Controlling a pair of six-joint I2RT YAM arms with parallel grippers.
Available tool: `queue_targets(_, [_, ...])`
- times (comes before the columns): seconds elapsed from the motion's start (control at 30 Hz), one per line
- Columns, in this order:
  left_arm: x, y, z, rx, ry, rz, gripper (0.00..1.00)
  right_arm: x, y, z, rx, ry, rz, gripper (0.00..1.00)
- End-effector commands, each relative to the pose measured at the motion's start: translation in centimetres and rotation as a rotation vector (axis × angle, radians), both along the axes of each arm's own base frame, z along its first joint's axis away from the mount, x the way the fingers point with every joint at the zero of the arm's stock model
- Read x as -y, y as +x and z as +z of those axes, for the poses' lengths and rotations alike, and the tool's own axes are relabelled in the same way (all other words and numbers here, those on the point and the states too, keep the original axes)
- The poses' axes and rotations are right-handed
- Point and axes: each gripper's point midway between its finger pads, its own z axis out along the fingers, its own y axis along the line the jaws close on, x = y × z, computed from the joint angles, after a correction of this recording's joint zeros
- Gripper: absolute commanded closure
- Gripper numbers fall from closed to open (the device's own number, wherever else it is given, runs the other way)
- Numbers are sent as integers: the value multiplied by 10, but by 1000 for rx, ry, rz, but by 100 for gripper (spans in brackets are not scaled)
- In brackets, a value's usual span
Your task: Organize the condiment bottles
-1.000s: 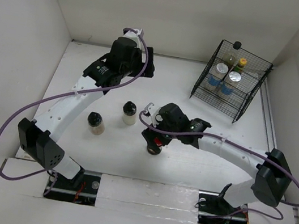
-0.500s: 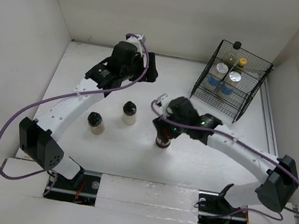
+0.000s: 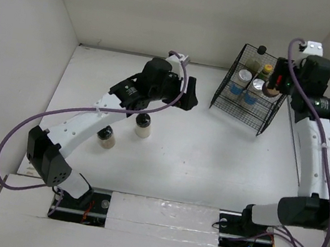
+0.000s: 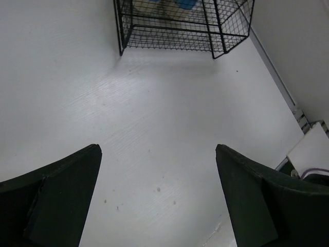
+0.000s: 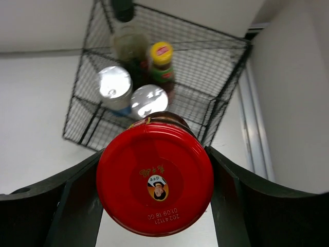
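Note:
My right gripper [image 3: 279, 83] is shut on the red-lidded jar [image 5: 154, 177] and holds it in the air above the near right part of the black wire basket [image 3: 260, 122]. The basket holds the tall dark black-capped bottle [image 5: 123, 7], the yellow-capped bottle [image 5: 161, 51] and two silver-lidded jars [image 5: 114, 82] [image 5: 148, 100]. Two black-capped beige jars [image 3: 143, 124] [image 3: 107, 136] stand on the table at the left, partly under my left arm. My left gripper [image 3: 186, 96] is open and empty over the table's middle, left of the basket [image 4: 169, 36].
White walls close the table on the left, back and right. A rail [image 3: 296, 136] runs along the right wall beside the basket. The left arm's purple cable [image 3: 24, 131] loops out to the left.
My right gripper has carried the red-lidded jar from the middle of the table up and right to above the basket. My left gripper has swung right, toward the basket.

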Motion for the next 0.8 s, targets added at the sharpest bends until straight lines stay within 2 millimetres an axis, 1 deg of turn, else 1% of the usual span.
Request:
queue_targets(0.0, [18,-6,28,106,-17,-80,10,27,28,42,124,17,-21,71])
queue_targets(0.03, [18,-6,28,106,-16,-80,10,32,32,40,118,20,-24,71])
queue_targets(0.07, [16,-4,28,110,-11,-66,10,44,37,42,127,18,-50,71])
queue_targets(0.1, [16,-4,28,110,-11,-66,10,45,41,48,140,21,-43,71])
queue_targets(0.13, [16,-4,28,110,-11,-66,10,47,52,39,125,22,-43,71])
queue_targets(0.2, [15,-3,28,112,-8,-58,10,60,60,35,116,22,-70,71])
queue_targets(0.23, [15,-3,24,105,-2,-58,10,61,67,23,90,24,-70,71])
queue_targets(0.27, [16,-2,20,98,4,-58,10,62,72,25,107,23,-70,71])
queue_targets(0.3, [16,-2,20,98,4,-58,10,69,75,24,110,22,-83,72])
queue_targets(0.33, [16,-2,20,98,4,-58,10,77,80,16,100,22,-99,74])
queue_targets(0.37, [17,-1,22,105,-2,-58,10,75,82,19,112,25,-86,74])
queue_targets(0.4, [18,1,18,98,4,-58,10,80,86,15,109,25,-95,74])
queue_targets(0.47, [18,1,18,98,4,-58,10,80,94,9,108,29,-83,74])
queue_targets(0.5, [19,2,13,90,11,-59,10,80,94,4,97,30,-84,74])
queue_targets(0.53, [19,2,13,90,11,-59,10,80,97,2,99,30,-84,74])
queue_targets(0.57, [19,2,13,90,11,-59,10,81,100,-10,78,33,-84,74])
queue_targets(0.6, [19,2,13,90,11,-59,10,81,100,-15,68,34,-84,74])
queue_targets(0.63, [21,3,9,77,11,-55,10,81,102,-25,47,37,-85,74])
queue_targets(0.67, [21,4,13,83,5,-55,10,81,102,-29,38,38,-85,74])
queue_targets(0.7, [21,4,13,84,5,-55,10,77,103,-45,5,43,-77,74])
queue_targets(0.73, [20,5,13,86,9,-45,10,77,104,-50,3,43,-76,74])
queue_targets(0.77, [21,7,9,79,15,-45,10,72,105,-53,-1,43,-67,74])
